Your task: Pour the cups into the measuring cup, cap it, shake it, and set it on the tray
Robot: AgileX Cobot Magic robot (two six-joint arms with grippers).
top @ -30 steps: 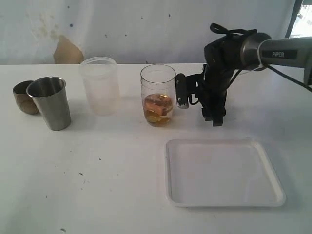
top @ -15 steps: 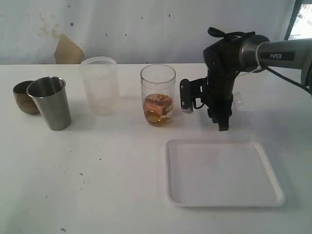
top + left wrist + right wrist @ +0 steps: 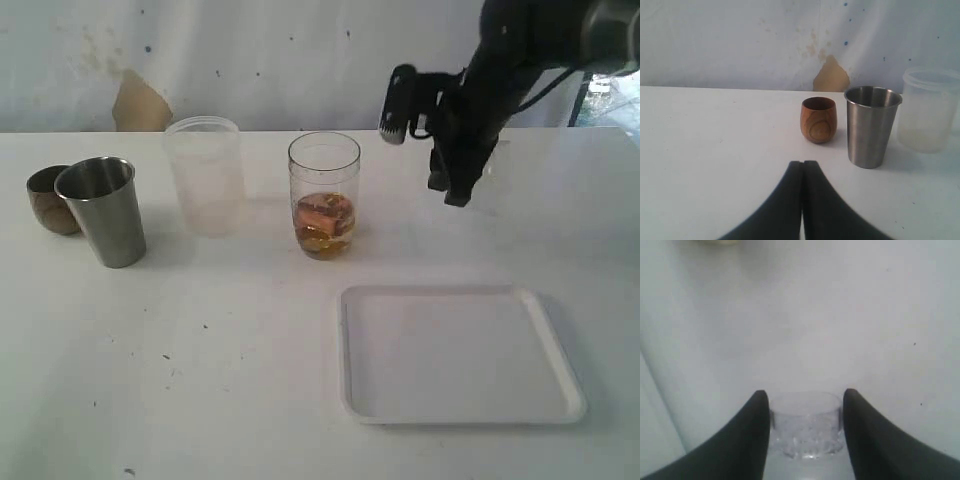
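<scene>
Right end effector (image 3: pixel 805 400) is grasping a small clear cup: jaws part-open, one on each side of the cup wall and touching it. It hangs in the air to the right of the measuring cup (image 3: pixel 324 195) and above its rim. A side grip leaves the cup's mouth clear, which is what you'd want for pouring from it. The measuring cup stands upright mid-desk, uncapped, with amber liquid and some orange pieces in the bottom third, so I'd say pouring is still the step in hand. Left end effector (image 3: pixel 803 167) is clenched on nothing, fingers pressed together, parked low over the desk (image 3: pixel 200 350) facing the wooden cup (image 3: pixel 818 120) and steel tumbler (image 3: pixel 871 125). It looks idle and out of the right arm's way. Both of those and the frosted cup (image 3: pixel 205 175) stand upright in a row left of the measuring cup, clear of the pouring path. Can't tell if they're fully empty. The tray (image 3: pixel 460 415) sits near the front, right of centre, with nothing on it, a short carry for the last step. Risk: a clear cup over a clear rim makes alignment hard to judge.
</scene>
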